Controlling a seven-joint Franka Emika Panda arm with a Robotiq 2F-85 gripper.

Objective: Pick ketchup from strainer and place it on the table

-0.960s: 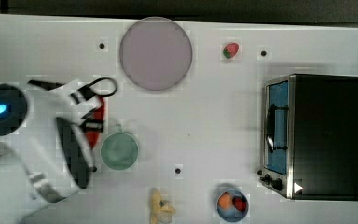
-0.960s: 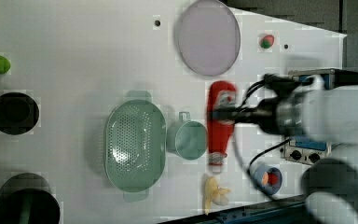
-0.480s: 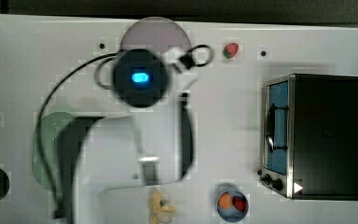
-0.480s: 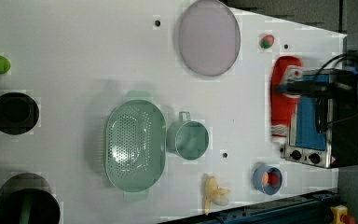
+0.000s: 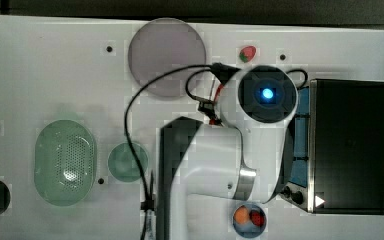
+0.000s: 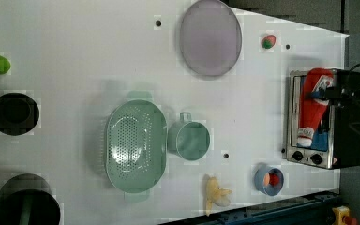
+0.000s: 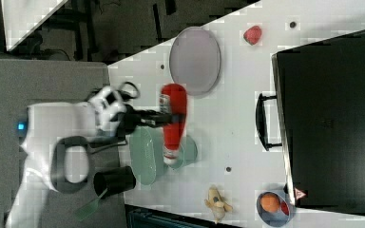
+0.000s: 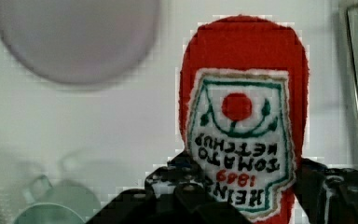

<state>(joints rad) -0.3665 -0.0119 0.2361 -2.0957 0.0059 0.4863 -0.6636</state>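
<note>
The ketchup (image 8: pixel 242 116), a red squeeze bottle with a white label, hangs above the table (image 6: pixel 75 47) with my gripper (image 8: pixel 247 196) shut on its label end. In the left view the ketchup (image 6: pixel 311 108) shows in front of the toaster oven, with the gripper (image 6: pixel 327 92) at the left view's right. The right view has the ketchup (image 7: pixel 173 121) lengthwise, cap end over the cup, and the gripper (image 7: pixel 167 116) on it. The pale green strainer (image 6: pixel 136 145) stands with nothing in it, also seen as the strainer (image 5: pixel 65 162) at the top view's left.
A teal cup (image 6: pixel 192 140) stands beside the strainer. The greyish-purple plate (image 6: pixel 209 37) and strawberry (image 6: pixel 268 41) lie at the far side. A toaster oven (image 5: pixel 350 145), blue bowl (image 6: pixel 269 179), banana (image 6: pixel 215 192) and two black cups (image 6: pixel 15 113) are around.
The arm has swung from the strainer and cup side toward the toaster oven side, carrying the ketchup with it. The strainer and cup have stayed put.
</note>
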